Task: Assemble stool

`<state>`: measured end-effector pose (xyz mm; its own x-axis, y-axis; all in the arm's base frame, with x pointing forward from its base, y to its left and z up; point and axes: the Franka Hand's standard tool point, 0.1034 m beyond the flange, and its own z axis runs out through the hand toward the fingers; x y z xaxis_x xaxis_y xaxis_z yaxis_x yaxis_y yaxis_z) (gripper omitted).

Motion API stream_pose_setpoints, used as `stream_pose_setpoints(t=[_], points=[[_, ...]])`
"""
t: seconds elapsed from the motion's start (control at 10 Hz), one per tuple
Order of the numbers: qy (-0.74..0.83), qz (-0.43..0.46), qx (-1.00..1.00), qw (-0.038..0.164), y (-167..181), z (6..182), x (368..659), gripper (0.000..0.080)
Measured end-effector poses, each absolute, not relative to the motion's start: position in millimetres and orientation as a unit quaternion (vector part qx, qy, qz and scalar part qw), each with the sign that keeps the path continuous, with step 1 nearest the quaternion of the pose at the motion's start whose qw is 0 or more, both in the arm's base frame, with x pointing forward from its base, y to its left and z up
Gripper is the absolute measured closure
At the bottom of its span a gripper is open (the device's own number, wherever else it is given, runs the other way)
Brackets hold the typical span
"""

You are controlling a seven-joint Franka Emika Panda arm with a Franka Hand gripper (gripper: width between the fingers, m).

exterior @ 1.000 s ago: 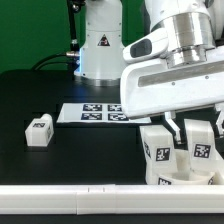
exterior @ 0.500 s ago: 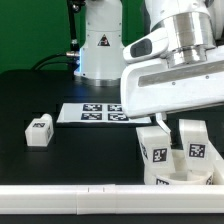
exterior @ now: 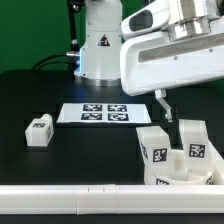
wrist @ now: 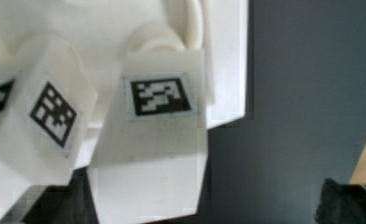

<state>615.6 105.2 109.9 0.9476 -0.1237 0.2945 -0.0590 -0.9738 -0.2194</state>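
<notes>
On the table [exterior: 60, 165], white stool [exterior: 176, 176], 2 tagged legs [exterior: 156, 148] upright

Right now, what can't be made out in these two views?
Seat: exterior view, lower part behind the white rail.
Tool: exterior view shows one finger; open or shut unclear.
Wrist view: blurred close-up of tagged legs; seat only partly seen.
</notes>
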Motion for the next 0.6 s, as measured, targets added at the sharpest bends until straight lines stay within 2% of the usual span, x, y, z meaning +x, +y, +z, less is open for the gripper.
stream_pose_setpoints(t=[0.3, 0.6], points=[[0.041, -0.038, -0.99, 0.131, 110.3, 111.0, 609.3, 0.015], [-0.115, 0.082, -0.984, 0.112, 105.9, 116.2, 613.8, 0.015]])
